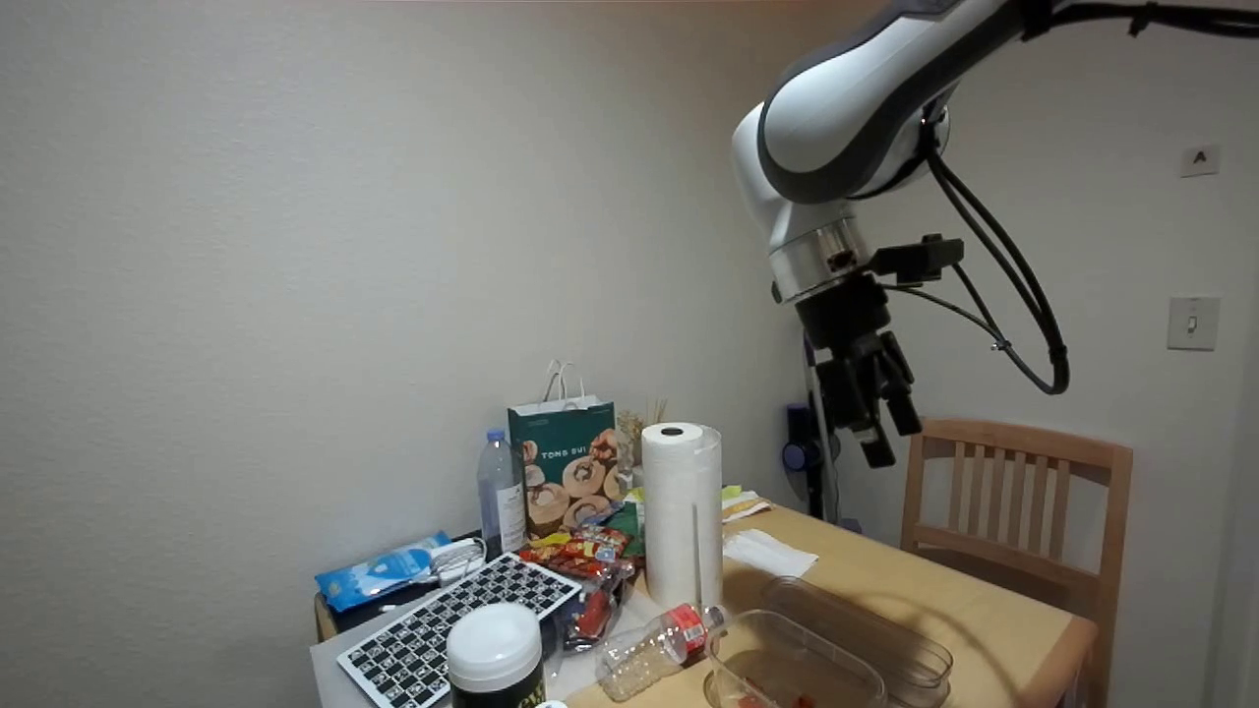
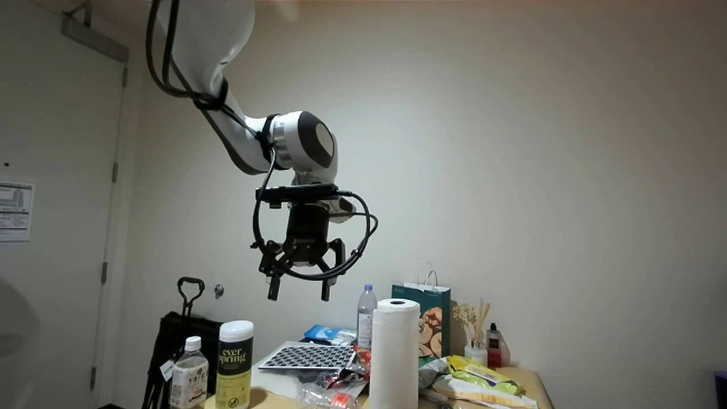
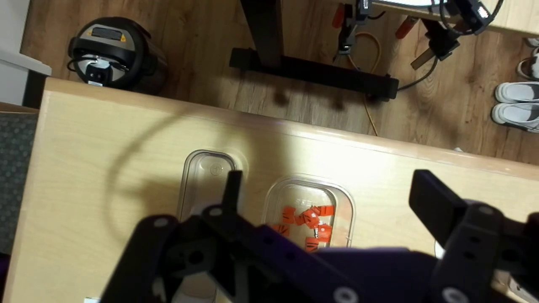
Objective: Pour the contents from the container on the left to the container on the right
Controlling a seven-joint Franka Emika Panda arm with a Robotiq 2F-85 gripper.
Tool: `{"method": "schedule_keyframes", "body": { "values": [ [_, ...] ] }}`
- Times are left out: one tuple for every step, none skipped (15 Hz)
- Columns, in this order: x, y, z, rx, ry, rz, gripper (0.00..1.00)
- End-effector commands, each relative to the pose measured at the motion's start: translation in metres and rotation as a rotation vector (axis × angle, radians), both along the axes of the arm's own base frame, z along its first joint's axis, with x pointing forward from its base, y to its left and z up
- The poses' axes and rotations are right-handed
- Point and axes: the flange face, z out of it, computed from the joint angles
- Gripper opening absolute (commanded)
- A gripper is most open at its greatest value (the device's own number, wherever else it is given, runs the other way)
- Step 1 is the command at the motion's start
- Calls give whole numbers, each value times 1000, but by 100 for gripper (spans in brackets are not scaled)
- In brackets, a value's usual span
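Pale wooden tabletop (image 3: 76,168); at wrist-view five o'clock, clear round-cornered plastic tub (image 3: 343,210) of red scraps (image 3: 310,219); my black gripper (image 2: 299,292) hangs spread, empty, probably to grasp it.

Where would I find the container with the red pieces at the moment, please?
In the wrist view, the wider container with the red pieces sits on the table, slightly below and right of centre, just right of the narrower clear container.

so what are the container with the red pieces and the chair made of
Container: probably clear, glossy plastic, possibly glass; the tabletop shows through and its edges catch light. Chair: likely wood with a smooth, dull finish; its slatted back is evenly tan.
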Motion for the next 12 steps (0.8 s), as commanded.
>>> {"method": "schedule_keyframes", "body": {
  "values": [
    [3, 2, -9, 25, 16, 3, 100],
    [6, 5, -20, 29, 26, -6, 100],
    [8, 8, -30, 32, 46, 2, 100],
    [11, 12, -44, 18, 62, 5, 100],
    [14, 15, -55, 5, 73, 16, 100],
    [18, 21, -69, -6, 86, 29, 100],
    [22, 28, -80, -1, 101, 44, 100],
    [26, 37, -90, 8, 106, 66, 100],
    [29, 47, -99, 23, 112, 92, 100],
    [31, 57, -105, 22, 102, 130, 100],
    [33, 63, -108, 17, 91, 175, 100],
    [37, 60, -106, 4, 75, 224, 100]
  ]
}}
